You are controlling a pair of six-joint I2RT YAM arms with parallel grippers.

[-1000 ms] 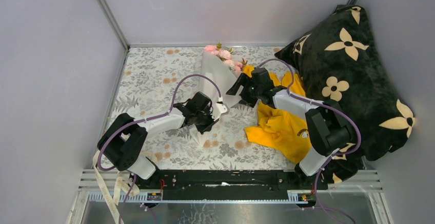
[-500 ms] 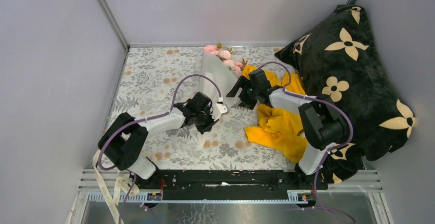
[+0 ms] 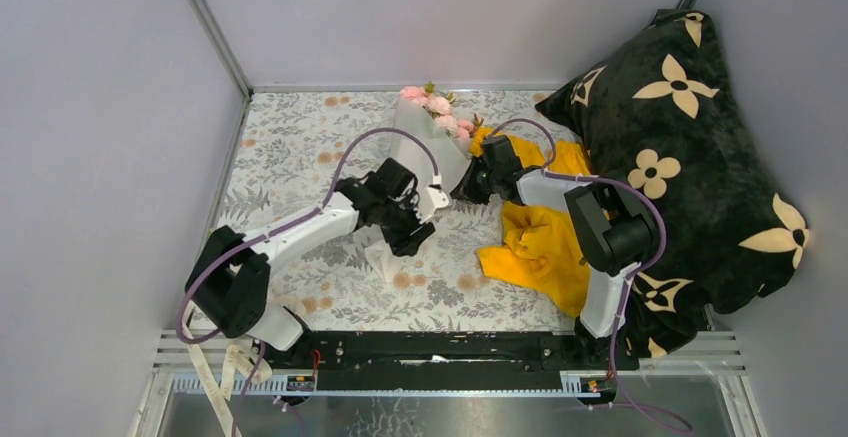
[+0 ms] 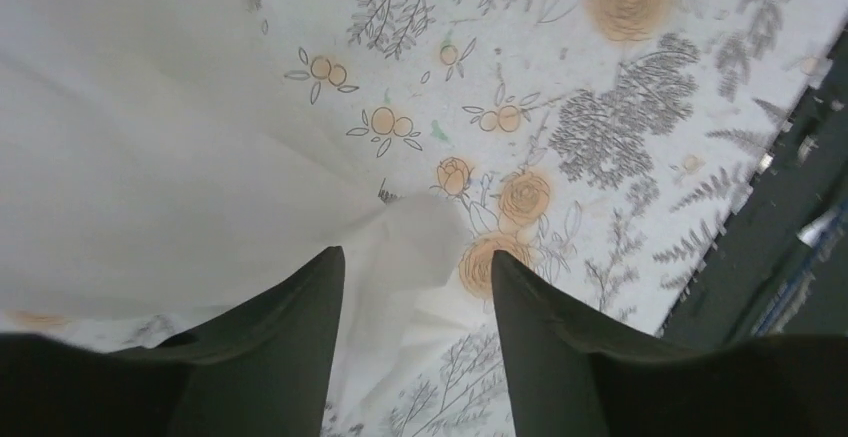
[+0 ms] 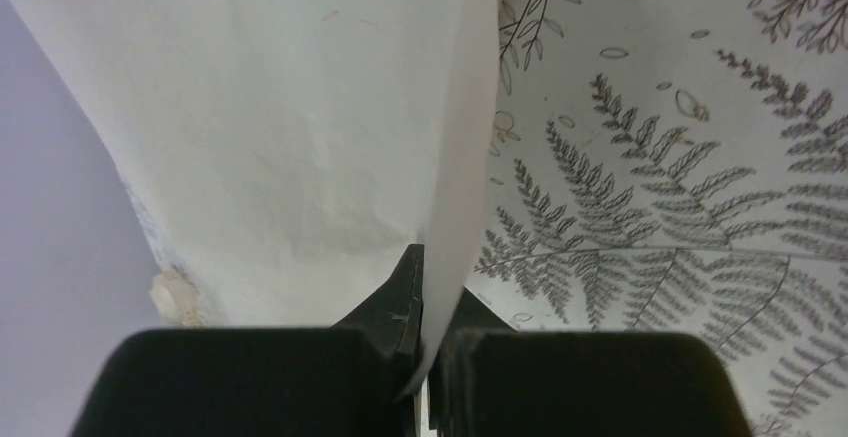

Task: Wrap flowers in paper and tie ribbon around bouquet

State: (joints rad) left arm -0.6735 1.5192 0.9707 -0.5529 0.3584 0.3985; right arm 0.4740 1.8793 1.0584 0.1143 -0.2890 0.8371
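Note:
Pale pink flowers (image 3: 432, 103) lie at the back of the table, their stems inside the white paper (image 3: 418, 149), which is folded round them as a loose cone. My right gripper (image 3: 463, 189) is at the cone's right edge, shut on the paper (image 5: 280, 107); the sheet's edge runs down between the right gripper's (image 5: 425, 292) closed fingers. My left gripper (image 3: 412, 235) hovers over the cone's lower end, open. A limp corner of the paper (image 4: 410, 232) lies on the cloth between the left gripper's (image 4: 415, 277) fingers, untouched. The cream ribbon (image 3: 207, 362) hangs off the table's near left corner.
A yellow garment (image 3: 540, 242) lies crumpled right of the cone, under the right arm. A big black pillow (image 3: 680, 127) with cream flower shapes fills the right side. Grey walls close in the floral tablecloth (image 3: 300, 157) on three sides.
My left gripper has opened, let go of the paper and lifted a little. My right gripper has come down to the cone's edge and shut on the paper.

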